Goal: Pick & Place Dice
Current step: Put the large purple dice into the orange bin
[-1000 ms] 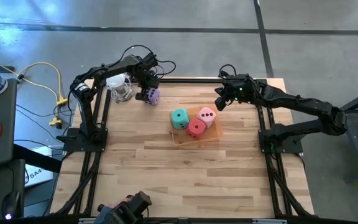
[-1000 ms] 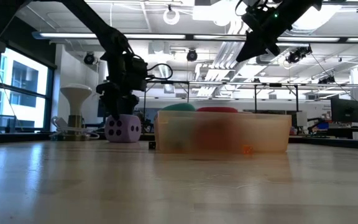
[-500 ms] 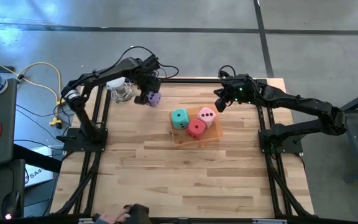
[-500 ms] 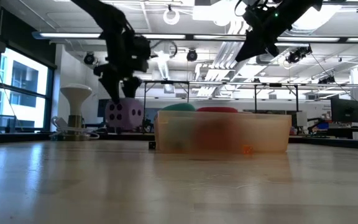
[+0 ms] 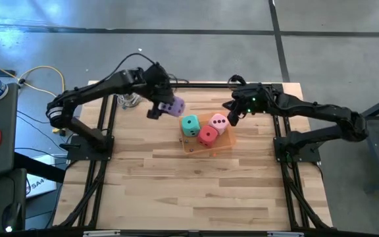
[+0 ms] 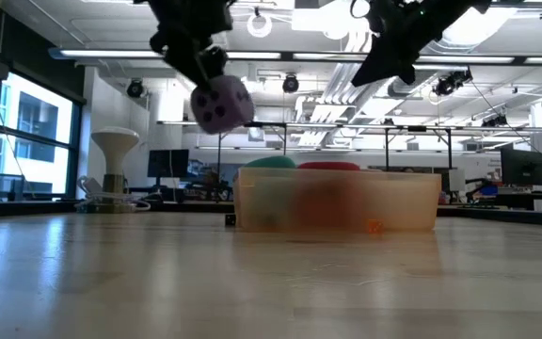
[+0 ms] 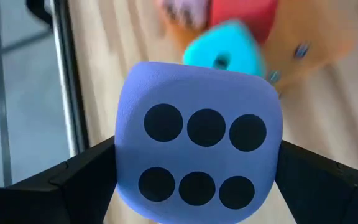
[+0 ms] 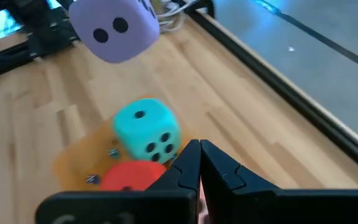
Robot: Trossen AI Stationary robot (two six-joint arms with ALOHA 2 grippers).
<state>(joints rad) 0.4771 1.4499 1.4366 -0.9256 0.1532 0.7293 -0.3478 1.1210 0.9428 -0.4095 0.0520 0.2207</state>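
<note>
The purple die (image 5: 174,106) hangs in the air left of the orange tray (image 5: 224,141), with my left gripper (image 5: 165,108) shut on it. The low view shows this die (image 6: 220,104) well above the table. In the tray sit the teal die (image 5: 190,125), the red die (image 5: 207,135) and the pink die (image 5: 219,122). My right gripper (image 5: 231,113) hovers shut above the tray's far right side, touching nothing; its wrist view looks down on the teal die (image 8: 146,130) and the red die (image 8: 132,177). My left gripper pinches the purple die by two opposite sides (image 7: 124,165) between its two fingers (image 7: 82,171), the six-pip face turned toward the wrist camera. The fingers slant down from the table's far left. The die is lifted clear and tilted.
A clear cup with a white top (image 5: 129,99) stands at the table's far left, behind the left arm. Black frame rails (image 5: 196,85) run along the far edge. Bare wood lies between the tray and the near edge.
My left gripper has risen and swung from beside the cup toward the tray, lifting the purple die off the table and carrying it up and to the right. The die has tipped as it rose. The three dice in the tray have stayed put.
</note>
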